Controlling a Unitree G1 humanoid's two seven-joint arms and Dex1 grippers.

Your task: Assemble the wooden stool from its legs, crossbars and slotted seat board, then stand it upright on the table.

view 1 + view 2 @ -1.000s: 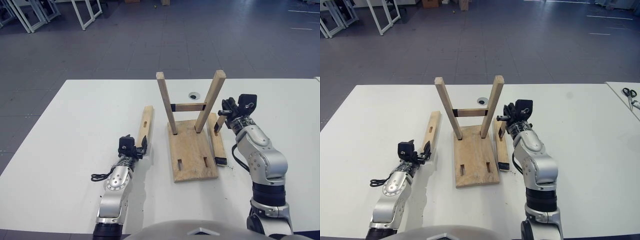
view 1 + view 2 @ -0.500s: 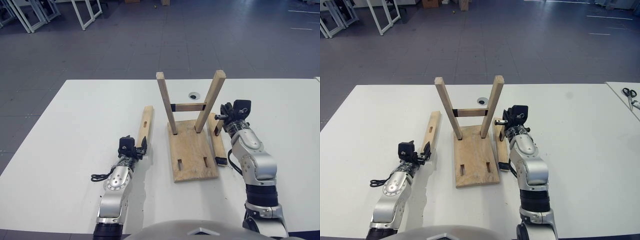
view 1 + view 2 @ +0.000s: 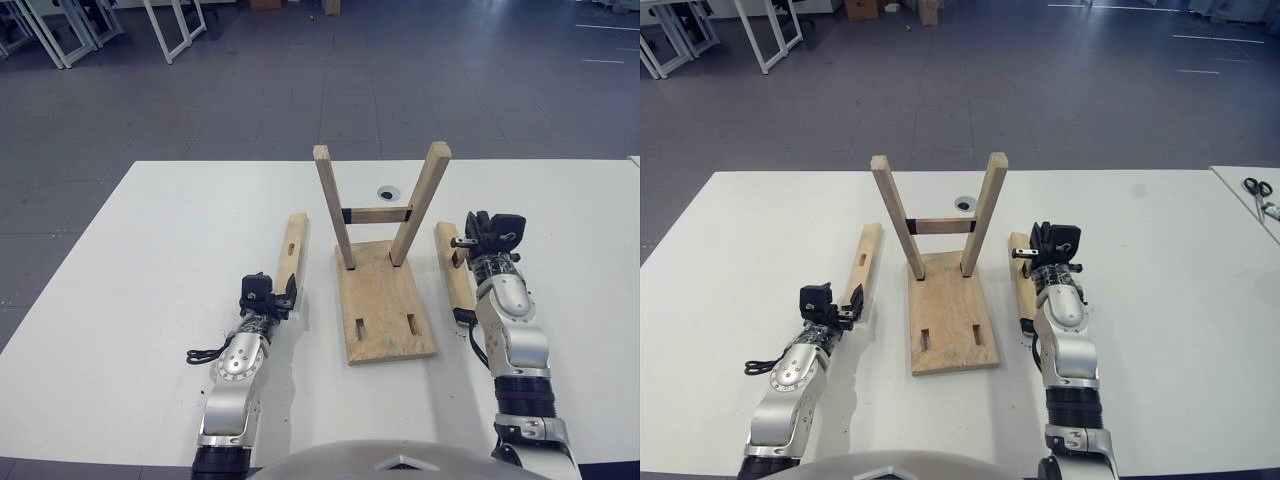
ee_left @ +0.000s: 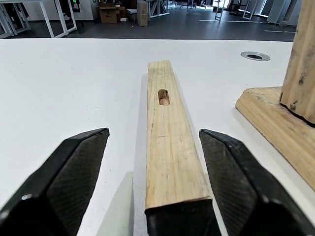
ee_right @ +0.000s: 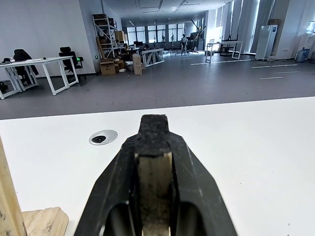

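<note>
The slotted seat board (image 3: 385, 300) lies flat on the white table with two legs (image 3: 333, 205) standing in its far slots, joined by a crossbar (image 3: 377, 214). A loose leg (image 3: 292, 250) lies to the left of the board. My left gripper (image 3: 270, 292) is open, one finger on each side of that leg's (image 4: 167, 132) near end. To the right of the board lies another leg (image 3: 455, 272). My right gripper (image 3: 480, 240) sits at its far part, shut on a short crossbar piece (image 5: 154, 182) that sticks up from it.
A round cable hole (image 3: 387, 190) sits in the table behind the upright legs. Scissors (image 3: 1258, 190) lie on a neighbouring table at the far right. Bare table surface lies at the far left and far right.
My right gripper has swung right and nearer with the crossbar piece, pulling the right-hand leg away from the seat board's edge. The left arm stayed put.
</note>
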